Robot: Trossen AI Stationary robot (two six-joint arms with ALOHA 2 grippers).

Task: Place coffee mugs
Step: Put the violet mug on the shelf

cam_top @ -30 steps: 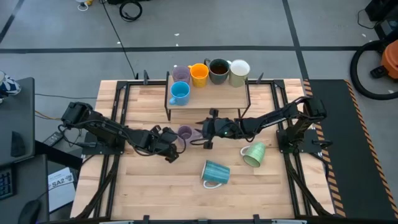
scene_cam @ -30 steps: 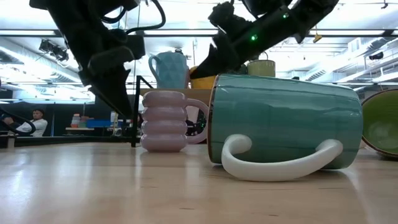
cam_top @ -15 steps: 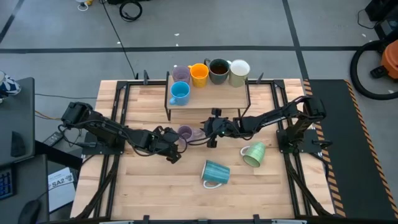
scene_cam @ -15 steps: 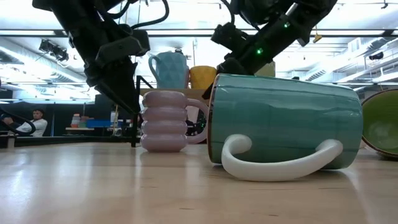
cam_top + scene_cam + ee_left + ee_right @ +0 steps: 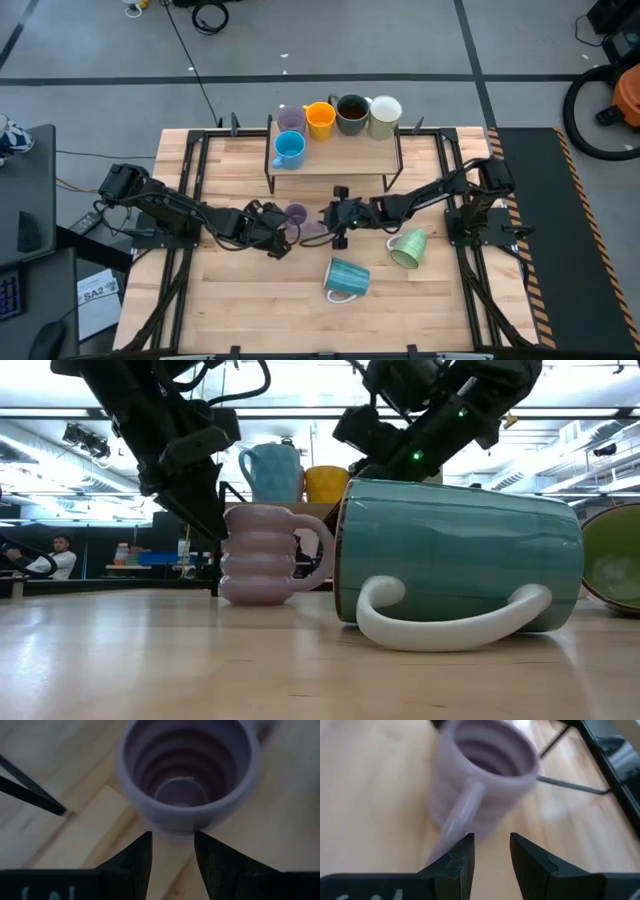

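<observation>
A ribbed lavender mug (image 5: 297, 213) stands upright on its base on the table, between my two grippers. My left gripper (image 5: 172, 845) is open, and its fingertips sit just short of the mug's upper wall on the mug's left side. My right gripper (image 5: 491, 845) is open and comes in low from the right, its fingertips at the mug's handle (image 5: 460, 815). A teal mug (image 5: 345, 278) and a pale green mug (image 5: 408, 248) lie on their sides. The second lavender mug, the orange, dark brown, cream and blue (image 5: 288, 150) mugs stand on the rack. My right gripper's fingers slant down from the table's right at the lavender mug's handle (image 5: 451, 831). The handle's lower end lies right beside one fingertip (image 5: 466, 845). Whether they touch, I cannot tell. The mug stands upright on the table. My left gripper touches nothing that I can see.
A black wire rack (image 5: 335, 165) with a wooden shelf stands at the far middle of the table, its legs close behind the grippers. The teal mug (image 5: 460, 555) lies near the middle front, its handle toward the near edge. Bare wood lies to the near left.
My right gripper has moved down and a little nearer, up to the lavender mug's handle. The mug has slid slightly toward my left gripper and turned, its handle swinging toward the near edge. My left gripper has stayed beside the mug.
</observation>
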